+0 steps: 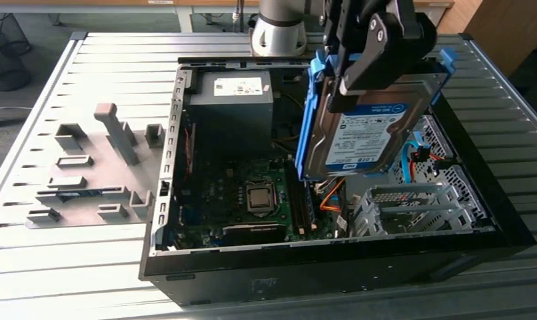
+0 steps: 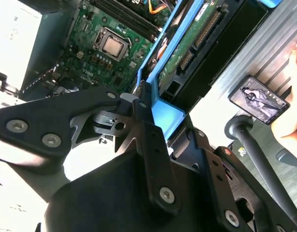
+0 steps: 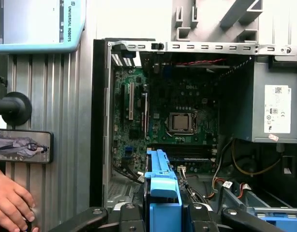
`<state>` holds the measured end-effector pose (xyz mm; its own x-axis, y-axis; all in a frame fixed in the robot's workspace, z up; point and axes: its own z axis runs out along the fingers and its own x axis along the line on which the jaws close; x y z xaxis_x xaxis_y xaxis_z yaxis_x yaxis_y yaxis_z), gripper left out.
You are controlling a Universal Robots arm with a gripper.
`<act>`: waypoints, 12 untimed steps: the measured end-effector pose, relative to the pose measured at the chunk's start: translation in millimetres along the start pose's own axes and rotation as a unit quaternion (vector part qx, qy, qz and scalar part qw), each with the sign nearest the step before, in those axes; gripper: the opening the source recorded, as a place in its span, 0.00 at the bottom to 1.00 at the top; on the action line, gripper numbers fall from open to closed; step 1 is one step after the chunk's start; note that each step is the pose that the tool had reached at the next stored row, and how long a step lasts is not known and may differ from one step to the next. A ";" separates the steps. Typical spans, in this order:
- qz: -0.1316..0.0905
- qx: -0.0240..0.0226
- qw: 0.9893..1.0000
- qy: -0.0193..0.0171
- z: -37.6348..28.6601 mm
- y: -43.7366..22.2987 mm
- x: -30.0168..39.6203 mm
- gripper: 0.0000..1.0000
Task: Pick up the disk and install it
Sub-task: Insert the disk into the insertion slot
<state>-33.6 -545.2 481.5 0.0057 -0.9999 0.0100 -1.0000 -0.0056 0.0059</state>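
Tool (image 1: 372, 67), black and two-fingered, grips the upper end of the disk (image 1: 366, 137), a flat silver metal hard drive with a white-and-blue label and blue plastic rails. In the exterior view the disk hangs at six o'clock from the tool, its long axis near upright, over the open black computer case (image 1: 508, 230) standing on the grey slatted worktop (image 1: 73, 260). Inside the case, a silver perforated drive cage (image 1: 415, 207) lies at five o'clock from the disk, seemingly not touching it.
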 end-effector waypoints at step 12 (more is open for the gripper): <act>0.000 0.000 1.000 0.000 4.1 -9.4 14.9 0.36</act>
<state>-24.1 -560.0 477.6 0.0059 -0.9999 0.0102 -1.0000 -0.0058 0.0059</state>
